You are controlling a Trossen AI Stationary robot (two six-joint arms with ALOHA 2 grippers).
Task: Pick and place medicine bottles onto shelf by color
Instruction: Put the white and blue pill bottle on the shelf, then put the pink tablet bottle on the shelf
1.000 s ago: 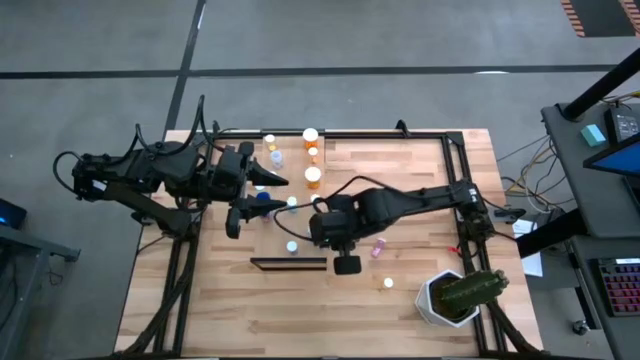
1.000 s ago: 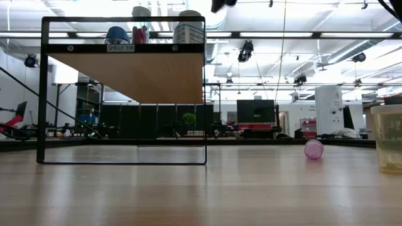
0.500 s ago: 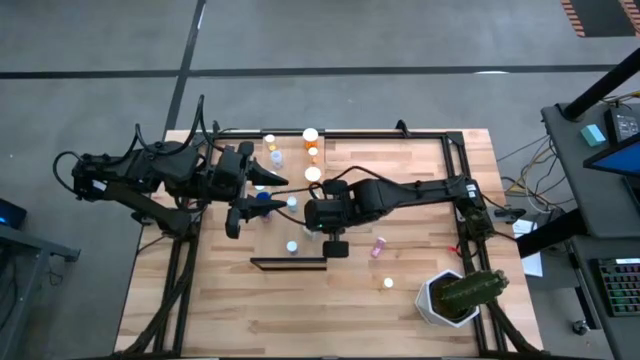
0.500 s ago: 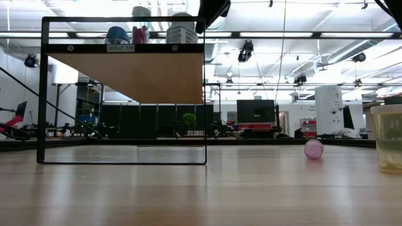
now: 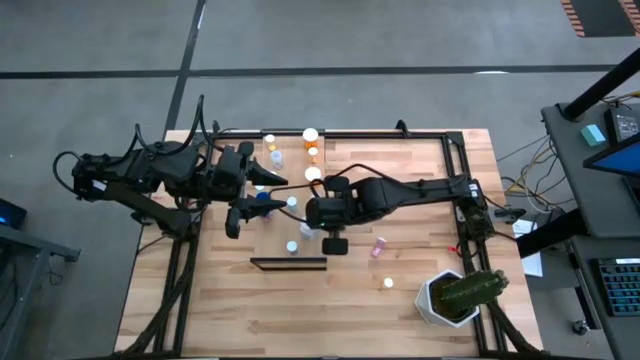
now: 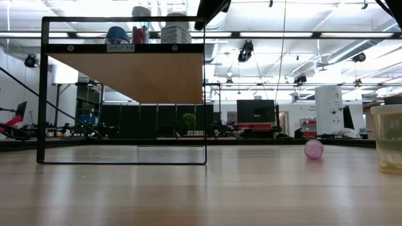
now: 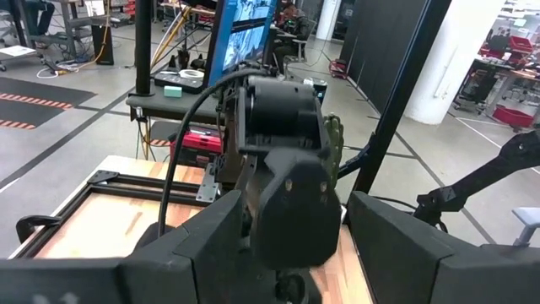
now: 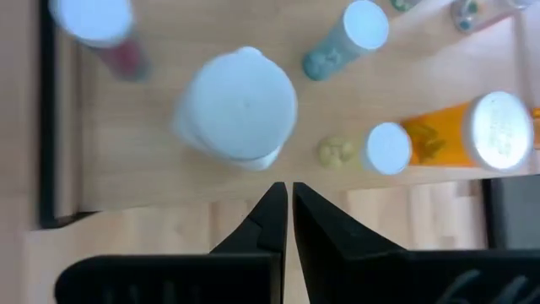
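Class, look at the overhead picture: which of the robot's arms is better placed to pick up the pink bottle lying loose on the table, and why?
The right. The right gripper hangs mid-table, nearer the pink bottle than the left gripper, which sits over by the shelf. Its fingers are shut, so it must open first.

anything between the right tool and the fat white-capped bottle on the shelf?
Nothing visible. Only bare shelf shows between the shut right tool and the fat white-capped bottle; the orange bottle stands off to one side.

Under my right gripper (image 8: 283, 203) the shelf (image 8: 152, 181) looks like smooth pale matt wood, bottles (image 8: 240, 105) like plastic with matt white caps, my fingers matt black.
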